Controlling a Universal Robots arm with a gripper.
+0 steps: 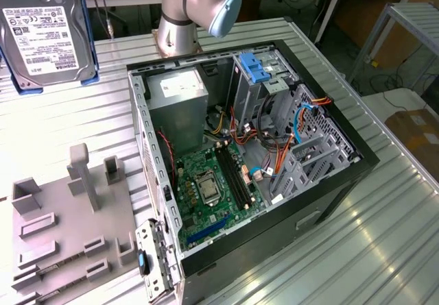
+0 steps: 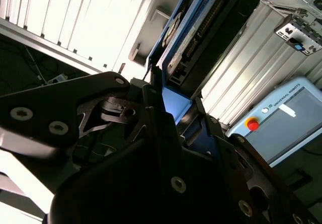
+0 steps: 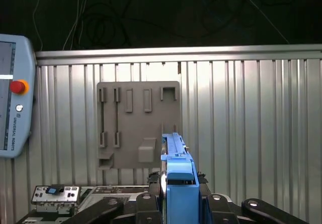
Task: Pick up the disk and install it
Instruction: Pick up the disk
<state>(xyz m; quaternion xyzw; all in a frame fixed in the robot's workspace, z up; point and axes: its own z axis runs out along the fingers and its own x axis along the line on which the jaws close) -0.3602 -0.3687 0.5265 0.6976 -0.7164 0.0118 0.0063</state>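
Flat silver-metal disk [image 1: 44, 34] with white label and blue side rails hangs aloft, well off the exterior view's left of the open black computer case [image 1: 322, 202]. Black claw [image 3: 179, 202] clenched on its rail edge. Risk: narrow hold lets it pivot, fouling the case's orange cables [image 1: 317, 101].

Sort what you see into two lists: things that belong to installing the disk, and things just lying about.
Job in hand:
disk, held up in the shut end effector
open computer case

Lying about:
grey slotted board
control tablet with a red button
small metal plate beside the case
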